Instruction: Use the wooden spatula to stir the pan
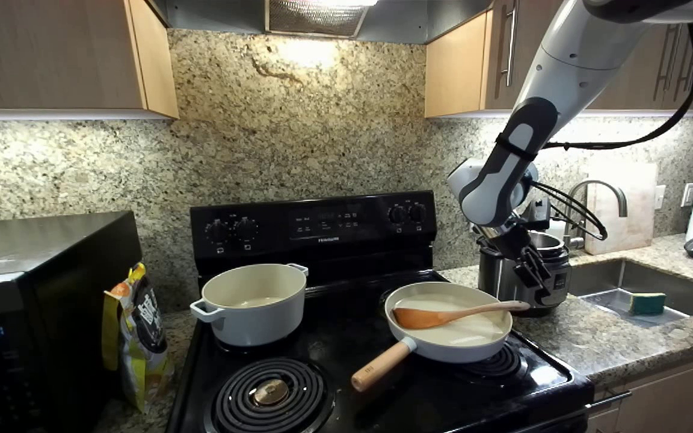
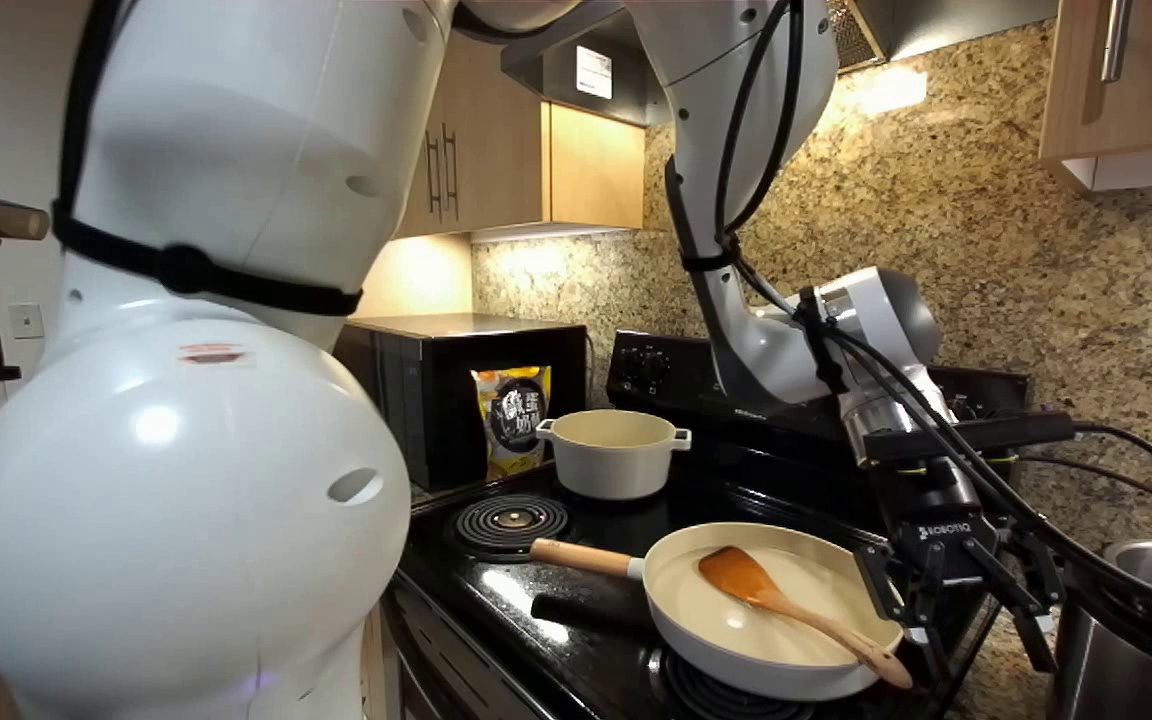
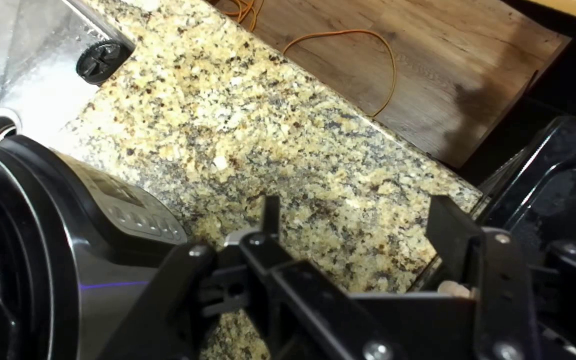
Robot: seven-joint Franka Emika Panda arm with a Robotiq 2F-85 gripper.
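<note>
Spatula [image 2: 774,598] lies in the pan [image 1: 458,353], blade pointing away, its handle jutting right over the rim towards the gripper [image 3: 358,217], which hangs just beside that tip, spread wide, holding nothing

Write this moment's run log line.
black two-finger gripper: open, empty | orange-brown wooden spatula: lying in round cream-white pan, handle over rim | pan: on black stove | stirring: not under way

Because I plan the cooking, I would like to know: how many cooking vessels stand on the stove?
2. The pan sits nearer the steel cooker; the white pot stands at the back, nearer the microwave. A small one behind them could be hidden.
</note>
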